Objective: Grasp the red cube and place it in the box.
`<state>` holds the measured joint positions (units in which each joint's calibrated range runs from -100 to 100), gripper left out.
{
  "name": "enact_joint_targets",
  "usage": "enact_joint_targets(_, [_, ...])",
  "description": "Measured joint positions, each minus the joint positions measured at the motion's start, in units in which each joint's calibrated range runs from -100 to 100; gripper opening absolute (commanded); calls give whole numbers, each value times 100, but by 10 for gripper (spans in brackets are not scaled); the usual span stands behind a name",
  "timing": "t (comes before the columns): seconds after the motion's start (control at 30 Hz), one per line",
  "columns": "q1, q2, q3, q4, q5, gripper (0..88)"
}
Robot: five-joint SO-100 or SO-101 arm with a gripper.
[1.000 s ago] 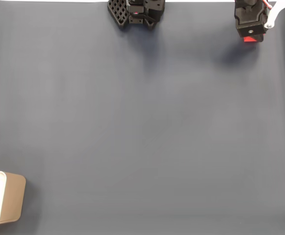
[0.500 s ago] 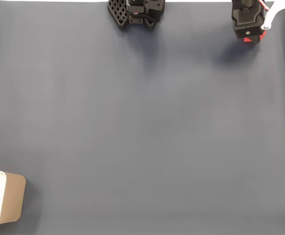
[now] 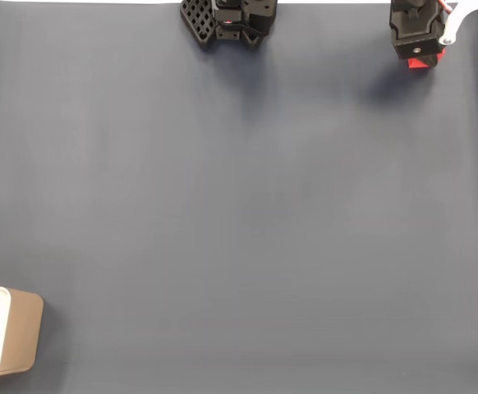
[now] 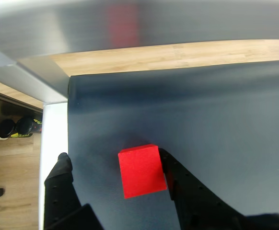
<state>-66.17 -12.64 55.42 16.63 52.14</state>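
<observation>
In the wrist view the red cube rests on the dark mat between my gripper's two black fingers. It sits right against the right finger, while a wide gap separates it from the left finger, so the gripper is open. In the fixed view my gripper is at the top right edge, and only a sliver of the red cube peeks out below it. The tan box with its white inside stands far away at the bottom left corner.
The arm's black base sits at the top centre of the fixed view. The dark mat ends just beyond the cube, where a wooden tabletop strip and a white edge show in the wrist view.
The gripper has crept slightly toward the top edge of the fixed view, covering less of the cube. The box has not moved.
</observation>
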Motion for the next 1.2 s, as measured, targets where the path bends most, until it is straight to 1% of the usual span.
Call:
enact_joint_targets(0.13, [-15, 17, 0, 0, 0, 401])
enact_joint_targets(0.2, [-15, 26, 0, 0, 0, 382])
enact_joint_targets(0.27, [-15, 26, 0, 0, 0, 314])
enact_joint_targets(0.37, [-15, 26, 0, 0, 0, 146])
enact_joint_targets(0.43, [-15, 26, 63, 0, 0, 59])
enact_joint_targets(0.53, [-15, 17, 154, 64, 0, 0])
enact_joint_targets(1.2, [22, -417, 63, 1050, 103, 0])
